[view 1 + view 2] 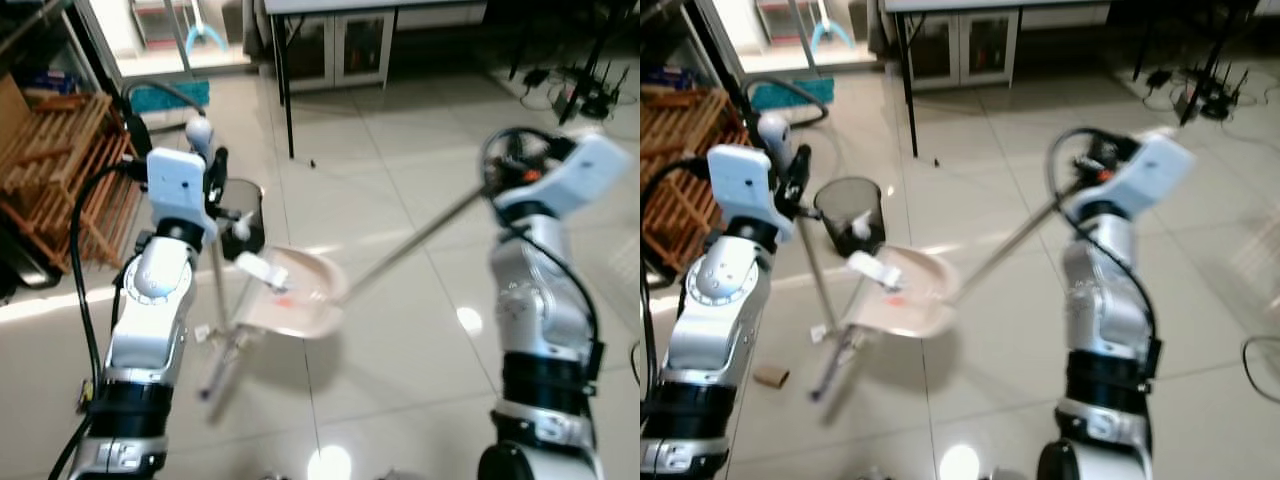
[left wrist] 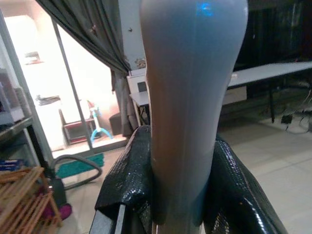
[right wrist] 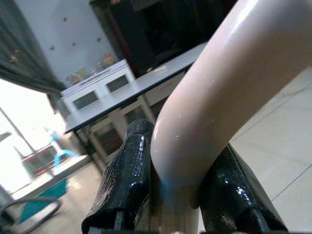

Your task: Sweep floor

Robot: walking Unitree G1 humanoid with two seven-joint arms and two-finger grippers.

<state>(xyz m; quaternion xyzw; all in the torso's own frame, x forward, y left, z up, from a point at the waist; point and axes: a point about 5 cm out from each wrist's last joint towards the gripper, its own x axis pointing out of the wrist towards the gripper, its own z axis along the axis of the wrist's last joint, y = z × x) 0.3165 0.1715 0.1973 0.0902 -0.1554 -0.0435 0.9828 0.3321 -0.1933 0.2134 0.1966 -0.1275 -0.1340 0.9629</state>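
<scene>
The robot is standing on a glossy tiled floor, working with a broom and a dustpan at once. The left gripper is closing its two black fingers tightly around the pale rounded handle of the broom, which is running down past the left arm to the floor, its lower end blurred in the head views. The right gripper is clamping both fingers on the curved cream handle of the dustpan, whose long rod is slanting down and leftward across the robot's front. The dustpan's pale scoop is hanging between the two arms, just above the tiles, with a small red speck and a whitish piece lying in it. A black mesh wastebasket is standing just behind the scoop, near the left arm. A wooden rack is leaning at the far left, and a small brown scrap is lying on the floor beside the left arm. A black-legged table is standing in the background.
</scene>
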